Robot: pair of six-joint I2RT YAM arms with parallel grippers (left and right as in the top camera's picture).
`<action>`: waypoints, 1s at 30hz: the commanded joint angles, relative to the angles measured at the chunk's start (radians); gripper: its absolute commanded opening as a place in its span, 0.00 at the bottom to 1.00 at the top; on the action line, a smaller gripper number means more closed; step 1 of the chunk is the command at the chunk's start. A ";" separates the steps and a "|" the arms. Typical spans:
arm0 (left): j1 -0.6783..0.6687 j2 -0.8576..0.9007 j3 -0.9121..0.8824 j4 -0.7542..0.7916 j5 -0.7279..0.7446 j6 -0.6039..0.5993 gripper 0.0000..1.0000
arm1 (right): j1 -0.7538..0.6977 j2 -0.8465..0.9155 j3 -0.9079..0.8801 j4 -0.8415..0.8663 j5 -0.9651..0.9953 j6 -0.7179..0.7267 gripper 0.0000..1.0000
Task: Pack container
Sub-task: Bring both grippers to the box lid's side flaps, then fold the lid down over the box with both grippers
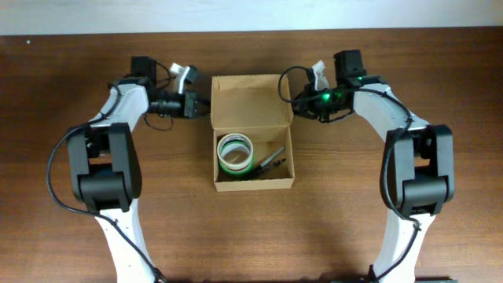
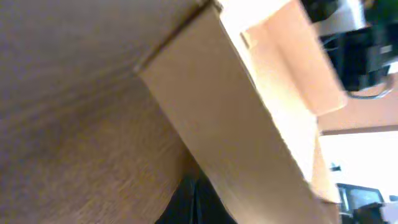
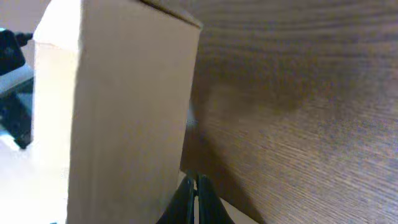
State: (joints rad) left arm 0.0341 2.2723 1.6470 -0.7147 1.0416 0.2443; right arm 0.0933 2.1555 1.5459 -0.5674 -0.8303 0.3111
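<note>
The container (image 1: 253,185) is a small tan cardboard box at the table's middle, with its hinged lid (image 1: 251,98) folded back at the far side. Inside lie a white and green tape roll (image 1: 236,152) and dark pens (image 1: 269,161). My left gripper (image 1: 203,107) is at the lid's left edge with its fingers together. In the left wrist view its dark fingers (image 2: 198,202) press against the box wall (image 2: 236,130). My right gripper (image 1: 299,103) is at the lid's right edge. In the right wrist view its fingers (image 3: 194,199) are shut at the box's corner (image 3: 124,112).
The dark wooden table (image 1: 354,220) stretches around the box. The two arm bases stand at the near left (image 1: 102,169) and near right (image 1: 416,169). The other arm's black wrist shows past the box in the left wrist view (image 2: 360,50).
</note>
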 commanded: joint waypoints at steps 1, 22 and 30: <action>0.021 -0.009 0.061 -0.003 0.146 0.003 0.02 | -0.029 0.009 0.006 0.017 -0.126 -0.027 0.04; 0.013 -0.171 0.077 -0.089 0.160 0.003 0.02 | -0.001 -0.148 0.097 0.013 -0.217 -0.082 0.04; 0.010 -0.365 0.077 -0.314 0.005 0.003 0.02 | 0.003 -0.278 0.097 -0.166 -0.067 -0.170 0.04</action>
State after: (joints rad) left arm 0.0479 2.0056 1.7061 -0.9783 1.1347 0.2428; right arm 0.0872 1.9347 1.6207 -0.6979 -0.9730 0.2031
